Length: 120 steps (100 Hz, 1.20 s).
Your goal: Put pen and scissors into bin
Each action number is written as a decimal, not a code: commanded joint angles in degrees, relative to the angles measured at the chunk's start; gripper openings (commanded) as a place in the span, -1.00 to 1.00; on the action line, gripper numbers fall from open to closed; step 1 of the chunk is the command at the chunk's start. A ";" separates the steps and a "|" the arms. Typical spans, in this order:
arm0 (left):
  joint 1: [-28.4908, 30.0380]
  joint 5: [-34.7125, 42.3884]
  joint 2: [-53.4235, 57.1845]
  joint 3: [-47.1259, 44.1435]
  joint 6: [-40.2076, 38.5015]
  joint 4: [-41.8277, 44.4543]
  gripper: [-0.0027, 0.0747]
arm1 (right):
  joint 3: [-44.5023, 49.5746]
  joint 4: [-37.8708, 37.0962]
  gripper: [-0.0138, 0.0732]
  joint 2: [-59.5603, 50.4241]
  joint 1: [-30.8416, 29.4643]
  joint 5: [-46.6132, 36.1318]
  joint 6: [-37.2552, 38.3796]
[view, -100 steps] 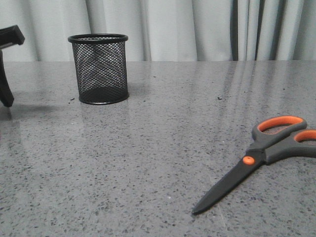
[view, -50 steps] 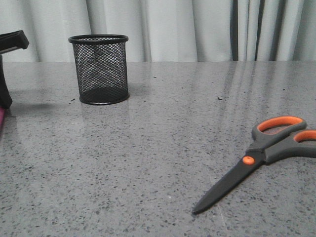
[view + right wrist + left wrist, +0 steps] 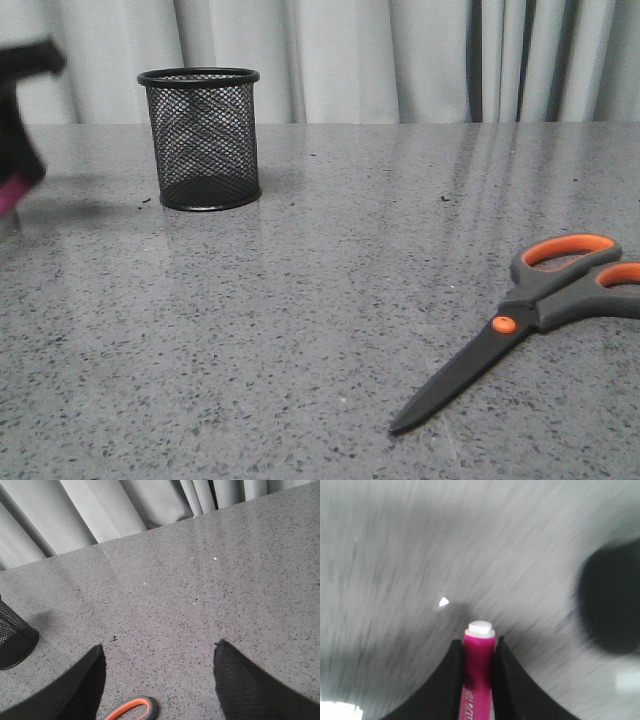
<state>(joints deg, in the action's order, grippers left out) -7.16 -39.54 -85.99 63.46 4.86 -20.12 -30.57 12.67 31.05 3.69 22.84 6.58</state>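
— Where's the pen (image 3: 479,655)?

— At the far left, clamped between the left gripper (image 3: 479,652)'s fingers, white end sticking out, up off the table (image 3: 300,300).

— And the cup (image 3: 201,139)?

— Just right of that gripper, upright near the back — nothing visible inside.

— The scissors (image 3: 525,320)?

— Flat at the front right, blades closed, untouched. The right gripper (image 3: 157,677) hangs above them, fingers wide apart, holding nothing.
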 commanded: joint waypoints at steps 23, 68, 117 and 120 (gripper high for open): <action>-2.27 21.88 10.42 9.68 39.48 -48.76 -0.98 | -1.98 0.20 0.29 3.32 0.16 -4.40 -0.20; -8.87 15.10 -3.44 10.57 87.93 -85.83 -0.98 | -1.98 1.02 0.29 5.33 0.16 -4.81 -0.20; -8.87 8.64 -9.99 10.71 93.90 -85.83 -0.75 | -1.98 1.02 0.29 5.33 0.16 -5.03 -0.20; -8.87 8.50 -9.85 10.71 93.90 -85.83 -0.65 | -1.98 1.02 0.29 5.33 0.16 -5.03 -0.20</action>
<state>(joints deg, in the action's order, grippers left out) -15.53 -27.32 -98.64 72.14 98.49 -102.69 -30.57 13.47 36.03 3.69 22.41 6.58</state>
